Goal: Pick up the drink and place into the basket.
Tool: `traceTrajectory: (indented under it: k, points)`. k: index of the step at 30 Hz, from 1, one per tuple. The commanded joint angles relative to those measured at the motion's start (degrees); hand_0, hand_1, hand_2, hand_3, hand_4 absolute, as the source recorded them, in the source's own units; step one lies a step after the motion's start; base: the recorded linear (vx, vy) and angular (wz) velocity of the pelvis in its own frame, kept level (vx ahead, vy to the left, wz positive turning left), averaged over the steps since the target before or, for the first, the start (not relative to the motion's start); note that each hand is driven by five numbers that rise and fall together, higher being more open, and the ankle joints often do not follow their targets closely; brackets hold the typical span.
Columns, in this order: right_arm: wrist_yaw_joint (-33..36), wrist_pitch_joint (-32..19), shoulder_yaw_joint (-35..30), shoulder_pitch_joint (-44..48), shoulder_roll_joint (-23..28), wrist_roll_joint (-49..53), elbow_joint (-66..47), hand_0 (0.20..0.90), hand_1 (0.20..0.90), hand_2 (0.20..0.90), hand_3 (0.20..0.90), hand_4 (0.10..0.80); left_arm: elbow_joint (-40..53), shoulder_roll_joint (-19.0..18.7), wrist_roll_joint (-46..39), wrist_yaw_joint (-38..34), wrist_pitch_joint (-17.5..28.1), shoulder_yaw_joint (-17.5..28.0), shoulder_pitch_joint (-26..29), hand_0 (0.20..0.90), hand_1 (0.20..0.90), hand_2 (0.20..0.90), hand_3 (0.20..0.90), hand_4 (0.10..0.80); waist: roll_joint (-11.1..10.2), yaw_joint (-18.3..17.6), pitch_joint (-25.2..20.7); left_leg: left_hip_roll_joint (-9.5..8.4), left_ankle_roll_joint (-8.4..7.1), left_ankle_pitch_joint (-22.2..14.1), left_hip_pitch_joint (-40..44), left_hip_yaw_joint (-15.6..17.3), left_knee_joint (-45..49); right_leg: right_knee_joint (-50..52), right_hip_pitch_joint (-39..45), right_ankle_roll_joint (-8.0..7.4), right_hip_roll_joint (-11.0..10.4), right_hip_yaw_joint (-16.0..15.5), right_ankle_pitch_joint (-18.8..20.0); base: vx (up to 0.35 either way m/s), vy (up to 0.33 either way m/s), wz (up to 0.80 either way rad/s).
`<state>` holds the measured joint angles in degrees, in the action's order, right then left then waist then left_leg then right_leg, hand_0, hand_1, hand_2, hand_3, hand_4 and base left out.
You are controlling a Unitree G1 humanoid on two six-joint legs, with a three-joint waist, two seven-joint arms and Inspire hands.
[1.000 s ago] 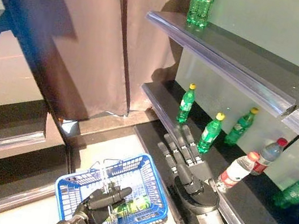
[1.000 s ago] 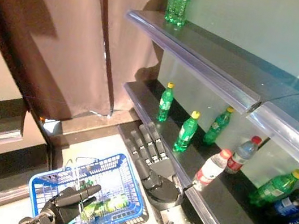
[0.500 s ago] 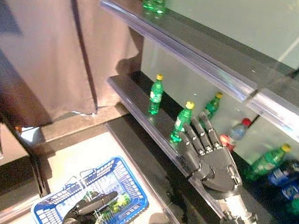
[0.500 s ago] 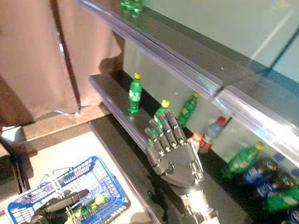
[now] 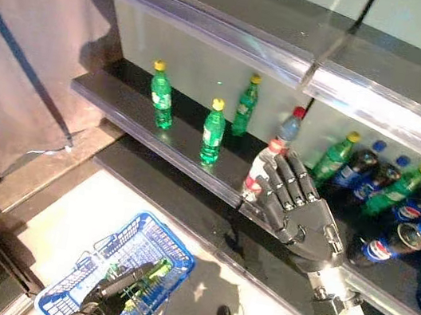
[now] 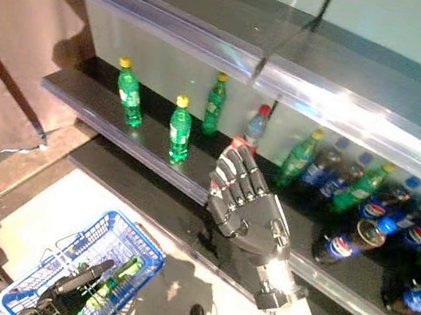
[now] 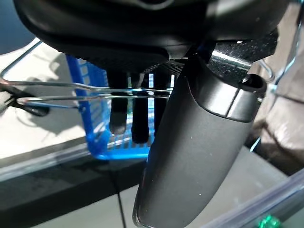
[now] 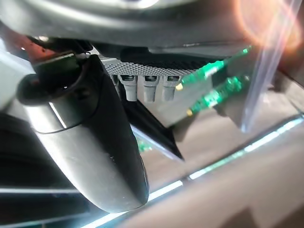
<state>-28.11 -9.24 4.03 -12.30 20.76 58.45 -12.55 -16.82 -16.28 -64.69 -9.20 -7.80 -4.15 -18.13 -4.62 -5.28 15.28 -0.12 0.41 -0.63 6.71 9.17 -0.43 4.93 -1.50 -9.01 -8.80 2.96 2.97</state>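
My right hand (image 5: pixel 303 220) is open with straight fingers, raised in front of the lower shelf (image 5: pixel 132 116). Its fingertips are right beside a clear bottle with a red cap (image 5: pixel 258 168); I cannot tell if they touch. Its straight fingers (image 8: pixel 142 88) show in the right wrist view. Green bottles with yellow caps (image 5: pixel 212 132) stand to the left on the same shelf. My left hand (image 5: pixel 116 294) is shut on the wire handles (image 7: pixel 90 90) of the blue basket (image 5: pixel 173 246), which hangs low at the left. A green drink (image 5: pixel 151 270) lies in it.
Dark cola bottles and green bottles (image 5: pixel 392 208) crowd the lower shelf to the right of my hand. A second red-capped bottle (image 5: pixel 290 127) stands behind the first. The upper shelf (image 5: pixel 216 29) overhangs the lower one. A brown curtain (image 5: pixel 3 90) hangs at the left.
The camera has swung to the right along the shelves. My right hand has moved along the shelf, beside the red-capped bottle, still open.
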Motion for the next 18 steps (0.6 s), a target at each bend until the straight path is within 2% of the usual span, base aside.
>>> traceTrajectory:
  k: [1, 3, 7, 11, 14, 16, 17, 18]
  points:
    - [-1.6, -7.5, -2.4, 5.2, 1.0, 4.0, -4.2, 0.9, 0.9, 0.9, 0.9, 0.8, 12.8, -2.3, -1.2, 8.5, 8.8, 1.2, 6.4, 0.3, 0.3, 0.3, 0.2, 0.1, 2.0, 1.2, -4.8, -2.62, 3.79, -5.0, -2.8, -2.8, 5.3, 6.0, -0.1, 0.27, 2.2, -2.9, -2.0, -0.14, -0.016, -0.03]
    - [-1.8, -8.2, -2.6, 4.5, 0.3, 3.3, -4.3, 0.9, 0.9, 0.9, 0.9, 0.8, 12.3, -1.8, 0.0, 8.9, 8.4, 0.5, 6.1, 0.3, 0.3, 0.3, 0.2, 0.1, 1.6, 1.8, -5.7, -2.35, 3.97, -4.8, -2.7, -1.9, 4.2, 7.5, 0.7, 0.55, 2.0, -5.7, -2.9, -0.153, -0.037, -0.03]
    - [-0.6, -9.3, -3.9, 3.7, -0.4, 3.5, -3.7, 0.9, 0.9, 0.9, 0.9, 0.8, 9.7, -1.3, 0.7, 9.8, 8.2, 0.3, 7.6, 0.3, 0.3, 0.3, 0.2, 0.1, 0.9, 1.8, -6.6, -2.01, 3.86, -4.5, -1.8, -1.2, 2.7, 9.1, 1.4, 0.81, 2.0, -8.1, -3.5, -0.082, -0.084, -0.04]
    - [3.5, -12.6, -4.8, 3.5, -1.4, 1.2, -3.0, 0.9, 0.9, 0.9, 0.9, 0.8, 9.1, -0.7, 1.1, 8.9, 8.9, 1.0, 8.3, 0.3, 0.3, 0.3, 0.2, 0.1, 0.8, 2.2, -7.0, -1.46, 2.91, -4.2, -1.2, -1.3, 1.7, 4.2, 3.2, 0.88, 0.4, -9.3, -3.5, -0.043, -0.192, -0.11]
    - [18.1, -17.6, -5.5, 4.9, -2.5, -6.7, -1.0, 0.9, 0.9, 0.9, 0.9, 0.8, 7.1, 0.3, 0.8, 7.3, 10.8, 2.1, 8.7, 0.3, 0.3, 0.3, 0.2, 0.1, 1.4, 2.4, -7.3, -0.5, 1.64, -4.1, -0.8, -1.1, 1.0, -1.4, 4.5, 0.39, -1.3, -8.9, -2.1, -0.017, -0.232, -0.44]
    - [27.8, -18.5, -5.7, 5.0, -2.6, -15.6, -0.2, 0.9, 0.9, 0.9, 0.9, 0.8, 6.8, 0.7, 0.4, 6.5, 11.6, 3.1, 8.7, 0.3, 0.3, 0.3, 0.2, 0.1, 1.7, 2.3, -7.1, 0.01, 1.12, -4.1, -0.6, -1.0, 1.0, -2.7, 4.5, 0.12, -1.9, -8.1, -1.0, -0.029, -0.21, -0.37]
    - [32.7, -18.9, -5.5, 4.9, -2.3, -21.0, 0.1, 0.9, 0.9, 0.9, 0.9, 0.8, 7.3, 0.8, -0.1, 5.6, 12.1, 3.6, 8.3, 0.3, 0.3, 0.3, 0.2, 0.1, 2.0, 2.1, -6.9, 0.57, 0.87, -3.9, -0.5, -1.2, 0.8, -2.6, 4.1, 0.0, -1.9, -7.2, -0.9, -0.053, -0.246, -0.39]
    - [36.6, -18.9, -5.7, 4.7, -1.3, -23.8, 0.2, 0.9, 0.9, 0.9, 0.9, 0.8, 7.8, 0.8, -1.5, 4.3, 13.1, 4.3, 7.8, 0.3, 0.3, 0.3, 0.2, 0.1, 2.5, 1.5, -6.2, 2.17, 0.26, -3.7, -0.7, -1.3, 1.4, -1.4, 3.5, 0.68, -0.9, -6.3, -2.3, -0.057, -0.25, -0.56]
